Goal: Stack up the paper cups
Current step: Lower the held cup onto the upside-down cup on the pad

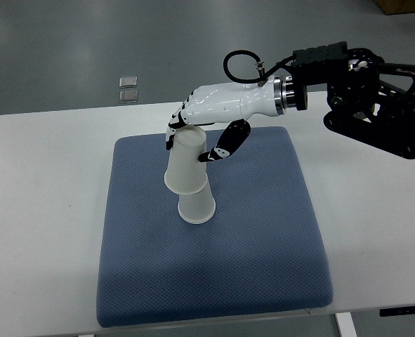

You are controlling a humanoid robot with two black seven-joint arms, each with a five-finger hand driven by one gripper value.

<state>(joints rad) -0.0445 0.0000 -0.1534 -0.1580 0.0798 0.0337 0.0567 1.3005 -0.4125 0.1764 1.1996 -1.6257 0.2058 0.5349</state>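
Two white paper cups stand upside down on the blue mat [263,232]. The upper cup [187,165] sits tilted over the lower cup [196,206], whose wide rim rests on the mat. My right hand [196,133] reaches in from the right and holds the upper cup near its top, fingers [178,121] on the far side and thumb [225,144] on the near right side. The left arm does not show.
The mat lies on a white table [38,210]. Two small grey squares [129,88] lie on the floor beyond the table's far edge. The black forearm [376,98] of my right arm hangs over the table's right side.
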